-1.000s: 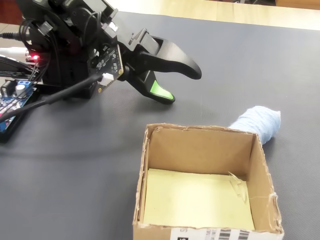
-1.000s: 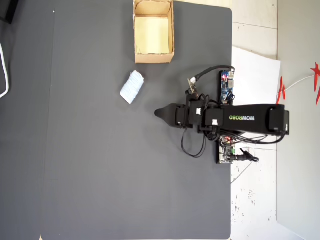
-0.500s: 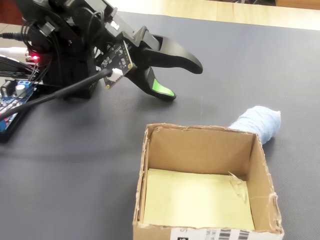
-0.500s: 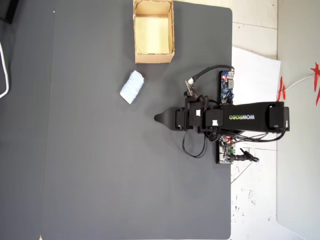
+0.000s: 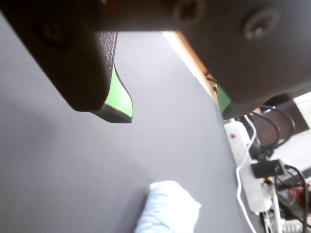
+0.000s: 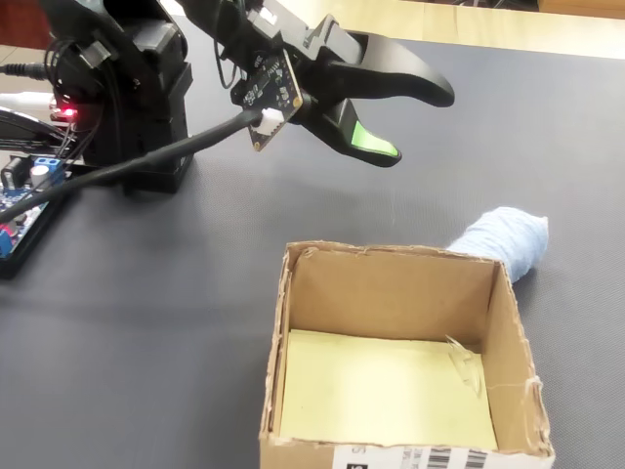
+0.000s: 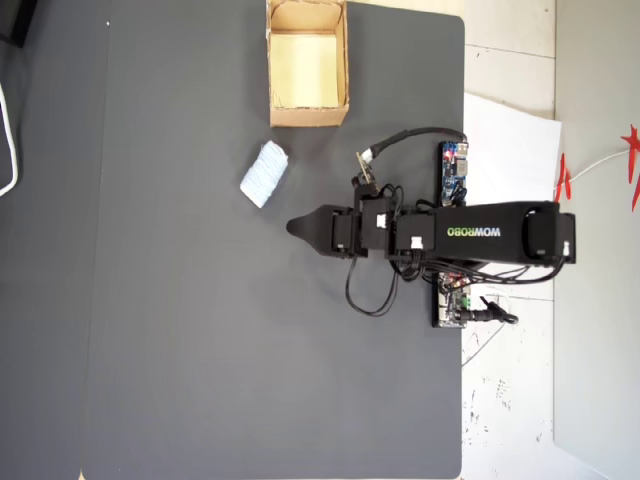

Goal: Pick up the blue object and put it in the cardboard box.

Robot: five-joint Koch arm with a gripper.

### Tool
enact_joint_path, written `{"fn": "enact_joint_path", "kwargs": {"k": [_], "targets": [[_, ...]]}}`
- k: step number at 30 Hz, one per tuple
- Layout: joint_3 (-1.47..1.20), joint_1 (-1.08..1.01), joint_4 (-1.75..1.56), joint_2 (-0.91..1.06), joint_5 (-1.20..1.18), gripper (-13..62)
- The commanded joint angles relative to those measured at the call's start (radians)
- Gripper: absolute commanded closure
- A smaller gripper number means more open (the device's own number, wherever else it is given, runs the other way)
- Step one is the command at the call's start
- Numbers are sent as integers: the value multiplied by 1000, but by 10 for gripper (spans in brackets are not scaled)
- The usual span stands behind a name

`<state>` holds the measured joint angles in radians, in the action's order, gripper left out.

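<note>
The blue object (image 7: 264, 174) lies on the dark mat below and to the left of the cardboard box (image 7: 309, 116) in the overhead view. In the fixed view the blue object (image 6: 503, 239) pokes out behind the far right corner of the cardboard box (image 6: 391, 293), whose pale yellow floor is bare. My gripper (image 7: 292, 228) stands open, apart from the lump, to its lower right. In the fixed view the gripper (image 6: 420, 127) hovers above the mat, left of the lump. In the wrist view the gripper (image 5: 174, 111) shows green pads wide apart, with the blue object (image 5: 167, 206) below them.
The arm's base (image 6: 127, 98) and a circuit board (image 6: 24, 195) with cables sit at the mat's left edge in the fixed view. A white paper sheet (image 7: 510, 150) lies off the mat. A white power strip (image 5: 250, 170) lies beyond the mat's far edge.
The gripper has risen and reached out over the mat, leftward in the overhead view, closer to the blue object. The blue object and the box have not moved.
</note>
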<state>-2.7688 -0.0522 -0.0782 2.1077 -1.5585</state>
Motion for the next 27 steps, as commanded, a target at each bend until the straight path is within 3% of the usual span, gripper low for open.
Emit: {"fn": "enact_joint_path", "kwargs": {"k": [1,14,27], "targets": [[149,-15,-11,-35,-6,153],[532,-123,403,-331,95,154],[693,-247,445,-583,144,155]]}}
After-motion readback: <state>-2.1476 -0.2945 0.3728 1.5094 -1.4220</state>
